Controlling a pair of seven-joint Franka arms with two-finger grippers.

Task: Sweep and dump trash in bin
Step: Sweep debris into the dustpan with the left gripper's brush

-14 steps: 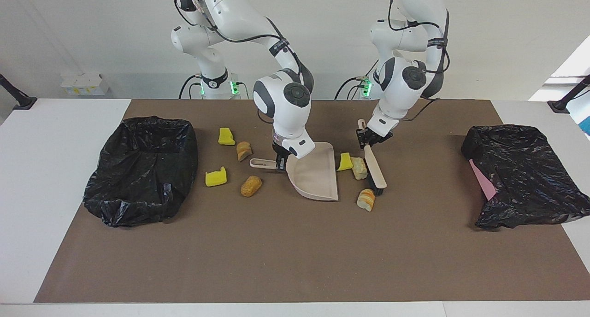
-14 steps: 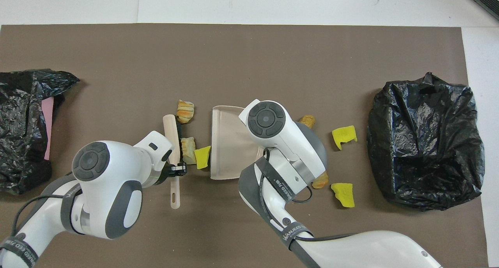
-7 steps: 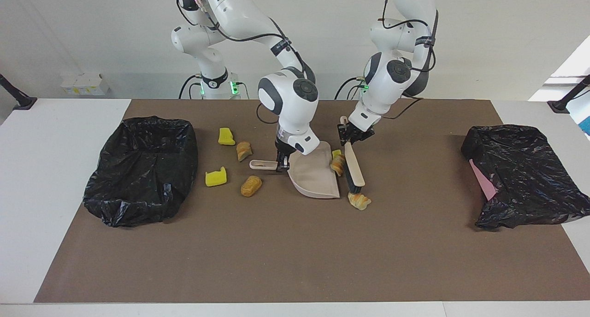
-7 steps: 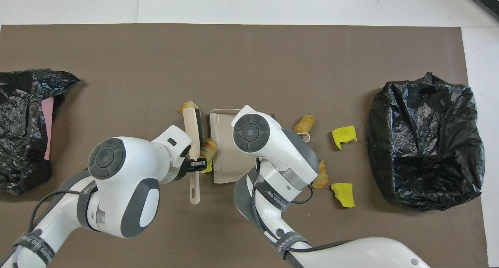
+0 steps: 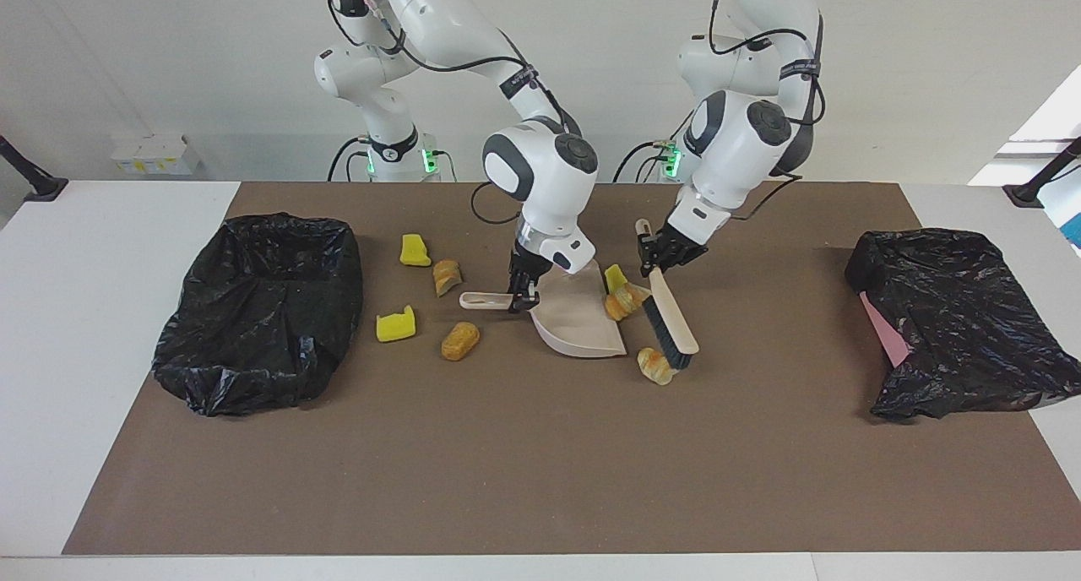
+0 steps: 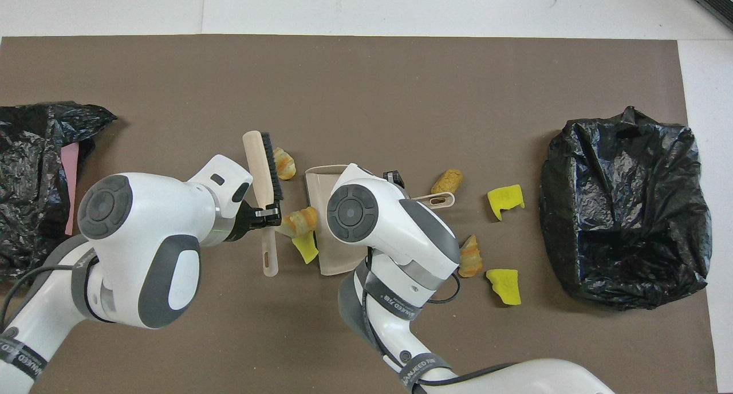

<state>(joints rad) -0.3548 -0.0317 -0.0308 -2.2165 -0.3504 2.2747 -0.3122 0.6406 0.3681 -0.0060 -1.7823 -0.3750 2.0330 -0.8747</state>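
My right gripper (image 5: pixel 517 298) is shut on the handle of the beige dustpan (image 5: pixel 578 323), which lies on the mat. My left gripper (image 5: pixel 654 256) is shut on the handle of the brush (image 5: pixel 673 321), held beside the pan's mouth toward the left arm's end. A croissant piece (image 5: pixel 625 301) and a yellow sponge chunk (image 5: pixel 615 277) sit at the pan's lip. Another croissant piece (image 5: pixel 654 366) lies near the bristle tip. Two yellow chunks (image 5: pixel 414 250) (image 5: pixel 395 325) and two bread lumps (image 5: pixel 446 275) (image 5: pixel 460 341) lie between the pan's handle and the open black-bagged bin (image 5: pixel 262 311).
A second crumpled black bag (image 5: pixel 963 323) with a pink edge lies at the left arm's end of the brown mat (image 5: pixel 540 471). In the overhead view, the right arm's wrist (image 6: pixel 355 213) hides much of the dustpan (image 6: pixel 320 182).
The brush swept two pieces up to the pan's mouth, then drew back toward the left arm's end. The third croissant piece rolled along with the bristles. The dustpan shifted slightly.
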